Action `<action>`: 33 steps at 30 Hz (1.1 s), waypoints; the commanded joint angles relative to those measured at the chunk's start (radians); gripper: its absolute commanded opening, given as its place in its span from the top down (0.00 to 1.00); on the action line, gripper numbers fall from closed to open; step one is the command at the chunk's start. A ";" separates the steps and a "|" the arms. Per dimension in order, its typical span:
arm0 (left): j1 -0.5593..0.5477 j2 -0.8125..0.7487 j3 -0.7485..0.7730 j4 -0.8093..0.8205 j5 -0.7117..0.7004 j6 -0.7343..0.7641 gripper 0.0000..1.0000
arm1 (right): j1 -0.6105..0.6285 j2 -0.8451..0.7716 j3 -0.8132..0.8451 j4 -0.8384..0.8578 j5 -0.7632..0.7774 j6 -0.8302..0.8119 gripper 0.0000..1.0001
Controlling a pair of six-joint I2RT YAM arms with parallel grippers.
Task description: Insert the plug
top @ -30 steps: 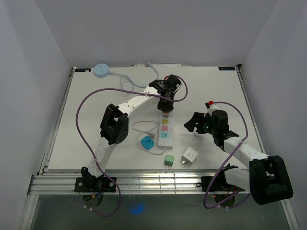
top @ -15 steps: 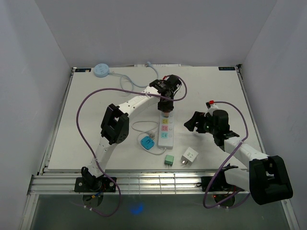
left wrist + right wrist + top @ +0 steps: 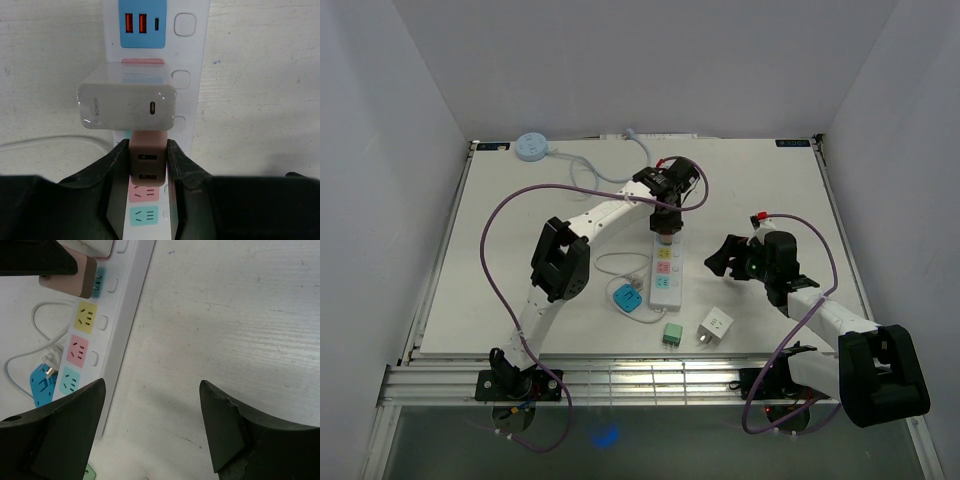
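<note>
Left gripper clamps a pink-brown plug between its two dark fingers, the jaws narrowed against the plug's sides. The plug's face, with two small ports, is turned up to the wrist camera. It stands over the white power strip, in the far half of the strip, at the coloured socket just near of a white charger that sits in the strip. Plug and charger stand close together; whether they touch, and whether the plug's pins are seated in the socket, cannot be told.

The strip lies lengthwise, near to far, at the middle of the table, with a blue panel of small ports at its far end and yellow, pink and teal sockets along its near half.

Right gripper hangs to the right of the strip over bare tabletop, its jaws spread wide and holding nothing.

Just left of the strip's near end lies a blue plug on a white cord. Near of the strip rest a green adapter and, to its right, a white cube adapter. A round pale-blue disc sits at the table's far left corner.
</note>
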 commanded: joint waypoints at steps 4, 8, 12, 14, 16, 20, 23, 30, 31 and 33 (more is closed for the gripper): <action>-0.026 0.067 -0.050 -0.036 -0.069 -0.009 1.00 | -0.009 -0.004 -0.009 0.050 -0.018 0.001 0.19; -0.030 0.079 -0.053 -0.040 -0.079 -0.012 1.00 | -0.011 -0.007 -0.012 0.051 -0.020 0.003 0.19; -0.040 0.099 -0.039 -0.054 -0.092 -0.017 1.00 | -0.014 -0.009 -0.014 0.054 -0.023 0.004 0.19; -0.041 0.105 -0.037 -0.056 -0.092 -0.017 1.00 | -0.017 -0.009 -0.015 0.056 -0.024 0.006 0.19; -0.041 0.105 -0.056 -0.049 -0.092 -0.020 1.00 | -0.018 -0.009 -0.017 0.057 -0.021 0.010 0.19; -0.043 0.124 -0.059 -0.043 -0.076 -0.017 1.00 | -0.024 -0.016 -0.024 0.063 -0.021 0.015 0.19; -0.041 0.119 -0.059 -0.045 -0.079 -0.015 1.00 | -0.026 -0.016 -0.024 0.065 -0.023 0.017 0.19; -0.043 0.043 -0.059 -0.008 -0.072 0.035 0.89 | -0.032 -0.010 -0.024 0.069 -0.031 0.018 0.19; -0.043 0.037 -0.053 -0.011 -0.073 0.041 0.85 | -0.032 -0.010 -0.024 0.069 -0.031 0.018 0.19; -0.041 0.020 -0.043 -0.010 -0.069 0.054 0.83 | -0.033 -0.010 -0.026 0.073 -0.032 0.018 0.19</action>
